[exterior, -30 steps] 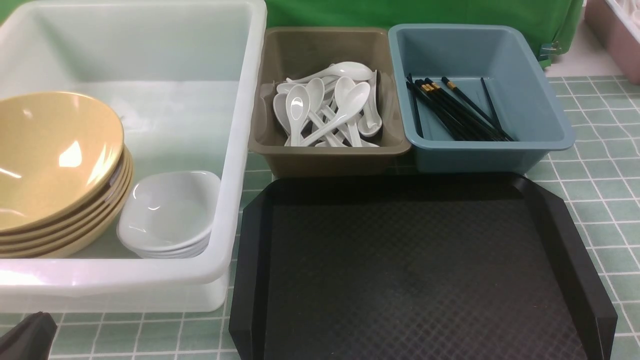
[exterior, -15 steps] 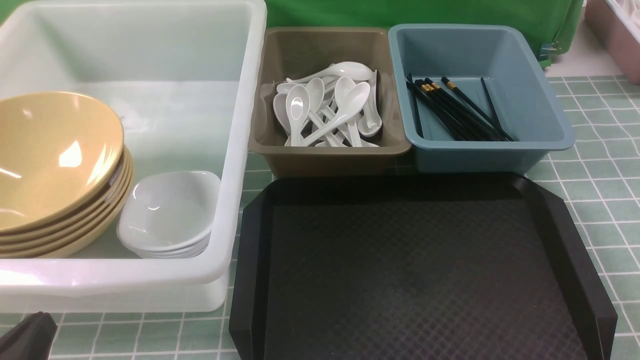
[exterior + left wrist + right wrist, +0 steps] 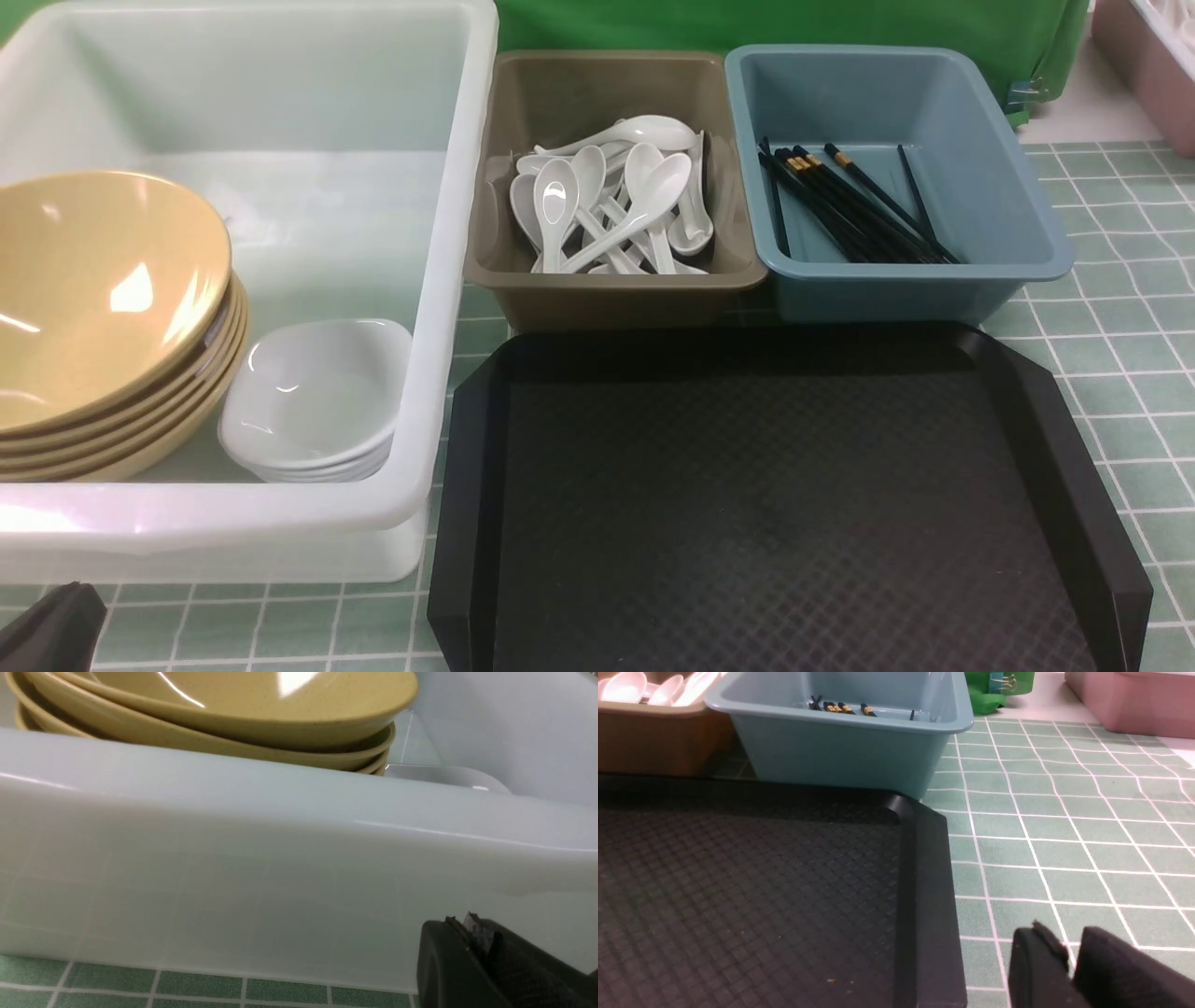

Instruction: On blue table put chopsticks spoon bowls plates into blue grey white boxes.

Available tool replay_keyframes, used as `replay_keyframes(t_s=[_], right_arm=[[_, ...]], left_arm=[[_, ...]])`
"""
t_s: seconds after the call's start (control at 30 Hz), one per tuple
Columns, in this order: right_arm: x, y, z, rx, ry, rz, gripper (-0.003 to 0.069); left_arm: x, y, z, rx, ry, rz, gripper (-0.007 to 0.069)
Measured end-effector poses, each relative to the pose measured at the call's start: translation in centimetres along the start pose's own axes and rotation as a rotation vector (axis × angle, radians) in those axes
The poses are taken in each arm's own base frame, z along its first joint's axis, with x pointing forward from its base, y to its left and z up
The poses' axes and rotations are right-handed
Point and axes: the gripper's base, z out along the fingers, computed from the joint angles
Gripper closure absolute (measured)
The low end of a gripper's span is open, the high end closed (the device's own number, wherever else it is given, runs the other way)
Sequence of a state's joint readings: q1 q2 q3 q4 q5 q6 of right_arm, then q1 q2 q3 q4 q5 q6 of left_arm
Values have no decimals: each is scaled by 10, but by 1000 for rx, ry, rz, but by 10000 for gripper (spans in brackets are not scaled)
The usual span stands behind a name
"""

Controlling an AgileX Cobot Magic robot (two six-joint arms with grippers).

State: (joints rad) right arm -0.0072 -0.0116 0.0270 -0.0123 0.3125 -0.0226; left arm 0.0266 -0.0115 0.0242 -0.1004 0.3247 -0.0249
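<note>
Several yellow bowls [image 3: 103, 299] and a stack of white plates [image 3: 313, 401] sit in the white tub [image 3: 457, 233]. The grey bin [image 3: 616, 294] holds several white spoons [image 3: 607, 201]. Black chopsticks [image 3: 850, 205] lie in the blue bin [image 3: 878, 289]. All bins stand on the blue table [image 3: 1102, 308]. My left gripper [image 3: 467, 926] is shut and empty, low in front of the tub's near wall [image 3: 280, 858]; only its tip [image 3: 51, 625] shows in the front view. My right gripper [image 3: 1066, 938] hangs over bare table right of the tray, with a narrow gap between its fingers and nothing in it.
A black textured tray [image 3: 766, 504] with nothing on it lies in front of the grey and blue bins, its right rim [image 3: 924, 896] close to my right gripper. A pink bin [image 3: 1153, 65] stands at the far right. Green cloth [image 3: 794, 23] backs the bins.
</note>
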Motion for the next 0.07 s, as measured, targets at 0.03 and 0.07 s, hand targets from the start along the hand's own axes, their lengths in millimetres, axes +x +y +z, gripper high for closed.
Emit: replay_keyframes(t_s=[0.03,0.07], right_arm=[[0,0,0,0,0,0,485],[0,0,0,0,0,0,484]], left_arm=[[0,0,0,0,0,0,620],[0,0,0,0,0,0,620]])
